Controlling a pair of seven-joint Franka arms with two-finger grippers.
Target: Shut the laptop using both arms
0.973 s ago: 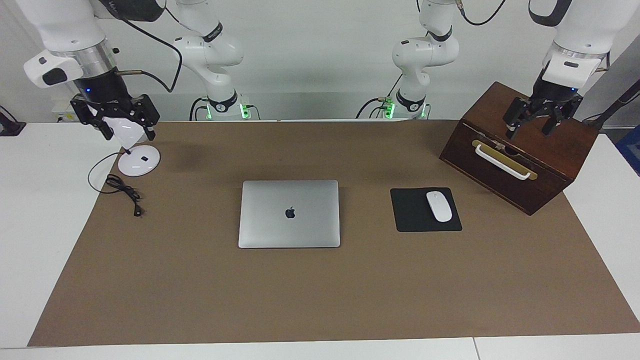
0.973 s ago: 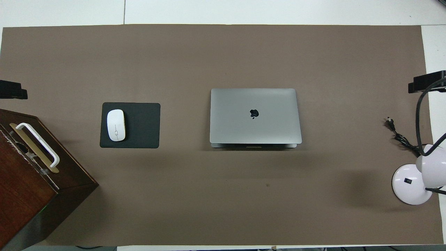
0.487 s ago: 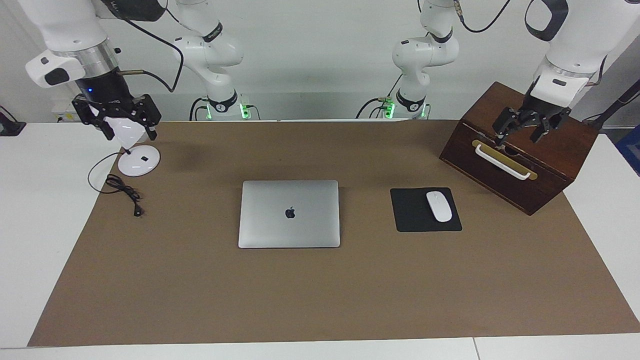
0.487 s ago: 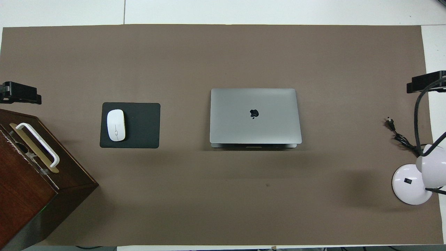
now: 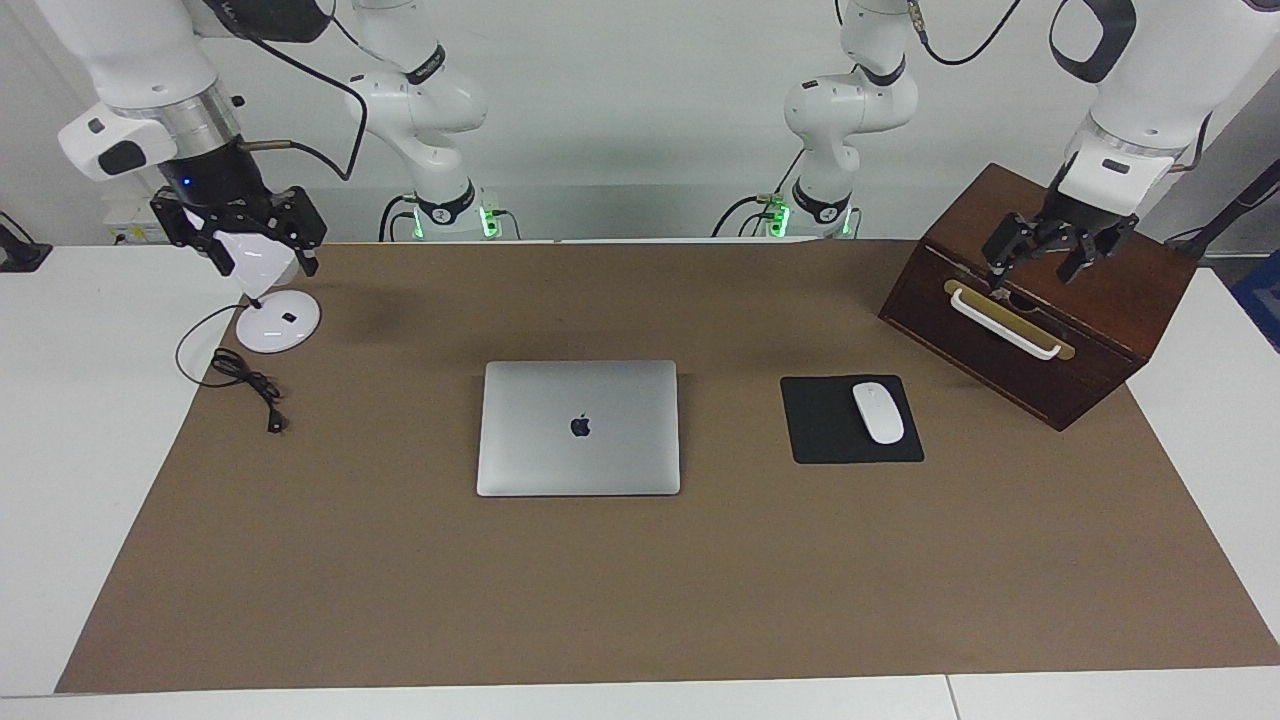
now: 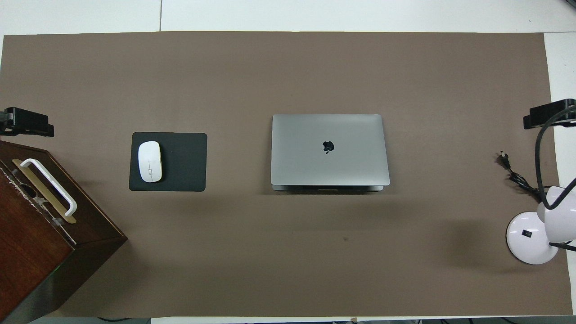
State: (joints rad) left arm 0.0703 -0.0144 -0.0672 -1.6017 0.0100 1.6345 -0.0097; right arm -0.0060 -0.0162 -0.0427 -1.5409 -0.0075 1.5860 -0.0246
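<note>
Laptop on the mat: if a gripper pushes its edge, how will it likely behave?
The laptop lies flat and shut, so it probably slides rather than tips. Its thin metal shell looks stiff, unlikely to flex. The smooth lid may let fingertips slip. Its edge sits low against the brown mat, leaving little to hook.

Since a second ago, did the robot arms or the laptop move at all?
Yes. The left gripper, open, drifted over the wooden box toward the table's middle. The right gripper, open over the lamp, barely moved. The laptop stayed shut; nothing was grasped.
</note>
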